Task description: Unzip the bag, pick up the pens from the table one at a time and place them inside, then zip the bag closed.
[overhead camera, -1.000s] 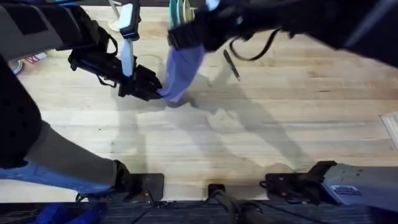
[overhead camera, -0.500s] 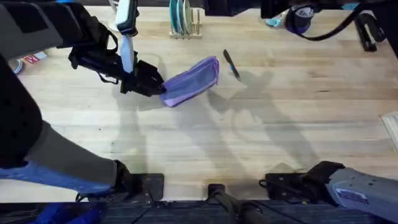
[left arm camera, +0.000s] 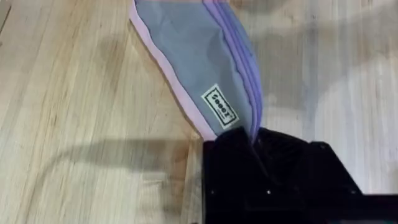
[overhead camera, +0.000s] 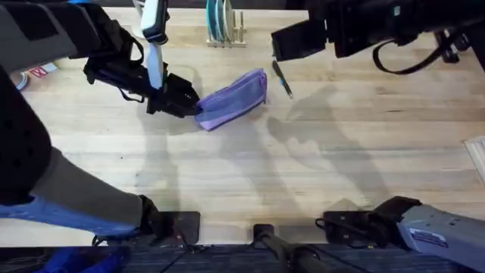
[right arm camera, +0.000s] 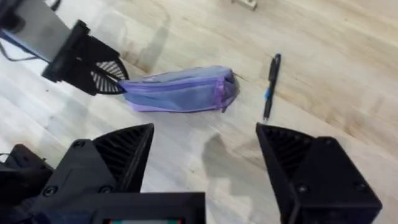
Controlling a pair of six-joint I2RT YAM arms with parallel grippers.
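Here the left gripper (overhead camera: 186, 106) is clamped on the near end of the bag (overhead camera: 233, 99), which lies on the table (overhead camera: 303, 167). 1 pen (overhead camera: 282, 78) lies just beside the bag's far end. The right gripper (right arm camera: 205, 168) hangs above, fingers spread wide, holding nothing. A dish rack (overhead camera: 224, 23) stands behind, partly cut off.

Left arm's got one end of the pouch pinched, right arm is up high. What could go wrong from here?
The left end effector grips only the end of the bag, so the pouch may swing or drag once the zipper gets pulled. The pen lies right beside the bag's free end and could get knocked away. The right end effector, open and high, might descend onto the fabric instead.
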